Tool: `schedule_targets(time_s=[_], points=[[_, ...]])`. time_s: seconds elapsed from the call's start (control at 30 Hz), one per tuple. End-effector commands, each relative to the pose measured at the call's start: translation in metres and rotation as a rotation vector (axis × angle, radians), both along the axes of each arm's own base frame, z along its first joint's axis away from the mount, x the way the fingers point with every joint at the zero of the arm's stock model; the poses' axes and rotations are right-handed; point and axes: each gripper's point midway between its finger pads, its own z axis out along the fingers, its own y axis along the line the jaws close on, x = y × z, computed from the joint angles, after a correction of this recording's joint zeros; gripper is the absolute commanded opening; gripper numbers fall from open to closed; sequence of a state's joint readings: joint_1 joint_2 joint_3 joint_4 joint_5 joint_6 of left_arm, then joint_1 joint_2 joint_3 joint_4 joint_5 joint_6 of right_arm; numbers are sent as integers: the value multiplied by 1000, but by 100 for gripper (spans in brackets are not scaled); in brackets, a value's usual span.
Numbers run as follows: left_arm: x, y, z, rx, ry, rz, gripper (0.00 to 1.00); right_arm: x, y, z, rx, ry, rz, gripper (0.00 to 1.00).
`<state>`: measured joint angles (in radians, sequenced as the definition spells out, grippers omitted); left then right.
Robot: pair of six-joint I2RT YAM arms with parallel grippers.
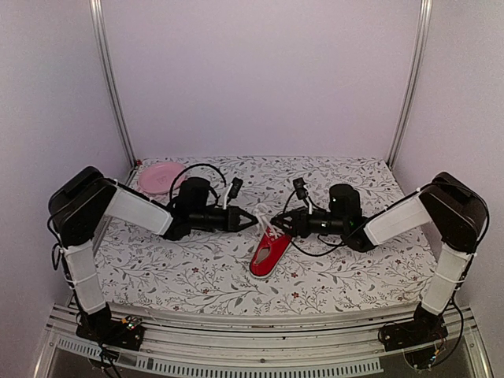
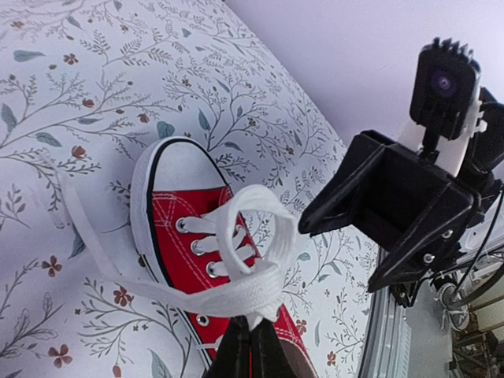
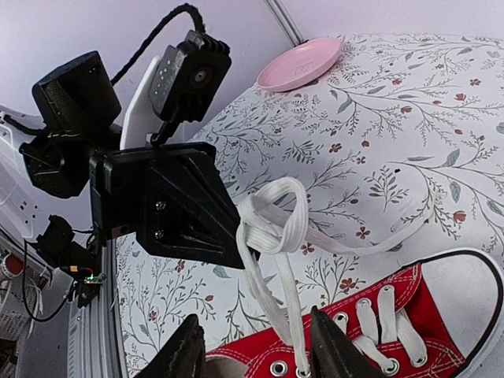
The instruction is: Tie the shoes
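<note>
Pale bare walls (image 1: 260,79) on three sides, with aluminium posts (image 1: 110,87) in the back corners. Table covered by a white cloth (image 1: 197,276), leaf-and-red-flower print. Pink plate (image 1: 161,176) at the back-left corner. Red sneaker (image 1: 268,253) mid-table on its sole, toe cap pointing away from the arm bases. Left gripper (image 1: 252,220) pinched closed on a loop of the white laces (image 2: 252,291), raised above the eyelets. Right gripper (image 3: 256,319) just opposite, fingers spread apart, with one lace strand running up between them.

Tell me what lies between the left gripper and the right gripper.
A loop of white lace, pinched by the left gripper, hangs before the open right gripper, above the red sneaker. The right wrist view shows it best.
</note>
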<state>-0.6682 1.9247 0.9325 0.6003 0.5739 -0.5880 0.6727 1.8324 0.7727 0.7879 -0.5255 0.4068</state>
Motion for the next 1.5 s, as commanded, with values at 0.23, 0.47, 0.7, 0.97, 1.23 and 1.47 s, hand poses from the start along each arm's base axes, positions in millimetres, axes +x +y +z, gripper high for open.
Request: schedule_targets(time_s=[0.23,0.47,0.7,0.97,1.23,1.47], points=[[-19,31,-14,200,67,-18,0,-1,-21,15,-108,-46,-62,50],[-50,37,-6,208,146,-115,0,-15,-24,22,-120,-38,-45,52],[-61,43,5,219,186,-113,0,-20,-20,18,-142,2,-27,58],[-68,50,6,245,204,-108,0,22,-6,8,-266,34,-104,61],[-77,60,-36,313,277,-88,0,73,27,-22,-465,97,-198,54],[-86,55,-54,328,281,-105,0,83,63,-60,-602,117,-194,51]])
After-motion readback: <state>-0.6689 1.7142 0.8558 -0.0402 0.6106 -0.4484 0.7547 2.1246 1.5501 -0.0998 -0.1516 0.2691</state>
